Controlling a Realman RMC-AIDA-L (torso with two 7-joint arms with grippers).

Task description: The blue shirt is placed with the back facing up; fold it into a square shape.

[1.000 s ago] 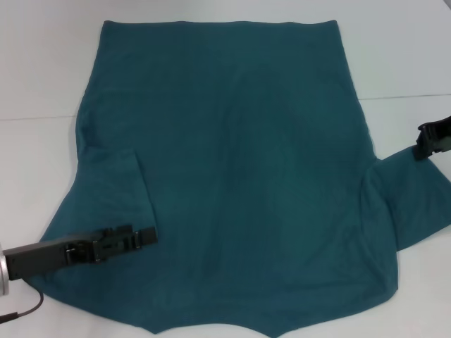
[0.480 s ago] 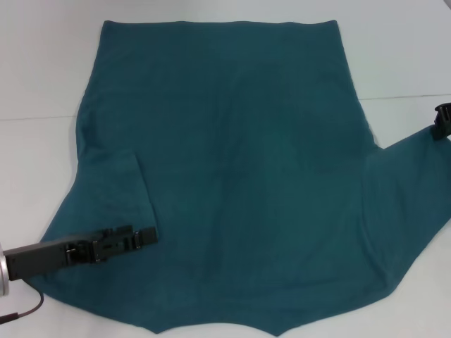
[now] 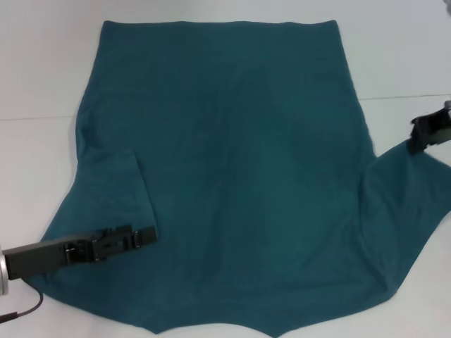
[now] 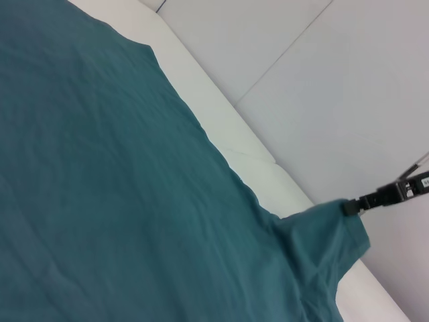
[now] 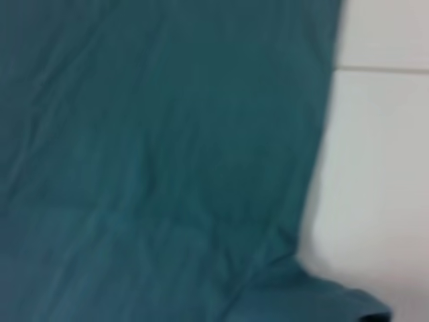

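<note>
Head view: we catalogue one garment, two grippers and a white table.
Item, blue shirt: laid flat on the table, plain back up, hem at the far edge, collar end nearest the robot.
Left sleeve: already folded inward onto the shirt's body, a flap lying near the left edge.
Right sleeve: spread outward past the shirt's right edge, its tip drawn up to the right gripper.
Left gripper: held above the shirt, just inside the folded left sleeve, near the collar end; we cannot tell how its fingers stand.
Right gripper: at the shirt's right edge, clamped on the tip of the right sleeve, so far as we can make out; the left wrist view shows the cloth tented up to it.
Step in hand: we judge it the sleeve fold on the right side, barely begun.
Next move calls for: carrying the sleeve tip inward over the shirt's body and laying it flat, mirroring the left flap, without dragging the body sideways.
</note>
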